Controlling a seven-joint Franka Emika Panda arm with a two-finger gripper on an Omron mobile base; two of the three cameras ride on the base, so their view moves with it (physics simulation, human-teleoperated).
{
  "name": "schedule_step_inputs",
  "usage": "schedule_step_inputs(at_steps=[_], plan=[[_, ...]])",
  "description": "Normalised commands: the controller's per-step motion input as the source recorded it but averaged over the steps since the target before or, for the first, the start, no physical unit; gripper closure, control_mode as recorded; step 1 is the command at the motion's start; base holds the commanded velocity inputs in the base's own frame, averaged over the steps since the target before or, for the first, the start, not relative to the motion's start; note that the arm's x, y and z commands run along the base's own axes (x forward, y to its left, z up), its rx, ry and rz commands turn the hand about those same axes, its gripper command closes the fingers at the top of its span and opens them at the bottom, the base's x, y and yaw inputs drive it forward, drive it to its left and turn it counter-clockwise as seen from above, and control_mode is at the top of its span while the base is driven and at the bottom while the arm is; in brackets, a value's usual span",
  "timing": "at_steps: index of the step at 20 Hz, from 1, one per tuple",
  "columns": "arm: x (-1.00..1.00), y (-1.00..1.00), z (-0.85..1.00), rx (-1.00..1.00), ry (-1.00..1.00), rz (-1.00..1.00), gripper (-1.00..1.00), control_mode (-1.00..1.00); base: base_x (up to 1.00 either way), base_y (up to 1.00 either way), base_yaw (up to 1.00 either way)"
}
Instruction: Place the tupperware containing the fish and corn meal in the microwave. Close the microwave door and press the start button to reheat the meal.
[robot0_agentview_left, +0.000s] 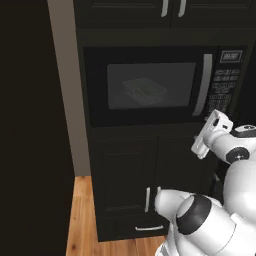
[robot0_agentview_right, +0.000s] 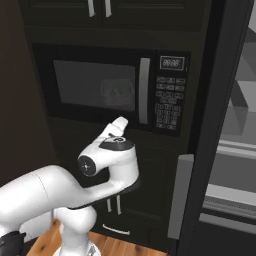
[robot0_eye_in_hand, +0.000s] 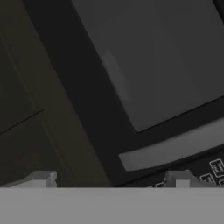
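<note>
The black microwave (robot0_agentview_left: 100, 85) is built into a dark cabinet column. Its door (robot0_agentview_left: 150, 112) is shut, with the curved grey handle (robot0_agentview_left: 204, 85) beside the keypad (robot0_agentview_left: 222, 85). Through the dark window the clear tupperware (robot0_agentview_left: 145, 91) shows faintly inside, also as the tupperware (robot0_agentview_right: 116, 92). The meal inside it cannot be made out. My gripper (robot0_agentview_left: 216, 117) hovers just below the microwave's lower right corner, under the keypad (robot0_agentview_right: 167, 105). In the hand view the gripper (robot0_eye_in_hand: 113, 179) is open with nothing between its fingertips (robot0_eye_in_hand: 43, 178), and the handle (robot0_eye_in_hand: 175, 148) and window lie close ahead.
Dark cabinet doors (robot0_agentview_left: 125, 180) and a drawer (robot0_agentview_left: 145, 227) sit under the microwave, with upper cabinets (robot0_agentview_left: 130, 10) above. A tall dark panel with a grey handle (robot0_agentview_right: 177, 195) stands close on the right. Wooden floor (robot0_agentview_left: 82, 220) lies at the lower left.
</note>
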Motion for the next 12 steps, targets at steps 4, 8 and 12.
schedule_step_inputs(at_steps=[4, 8, 12], plan=[[-0.05, -0.07, 0.94, 0.12, 0.37, 0.0, -1.0, -1.0, 0.0, 0.0, 0.0], [0.0, 0.0, 1.0, 0.06, 0.48, 0.0, -1.0, -1.0, 0.0, 0.0, 0.0], [0.0, 0.0, 0.96, 0.07, 0.53, 0.0, -1.0, -1.0, 0.0, 0.0, 0.0]])
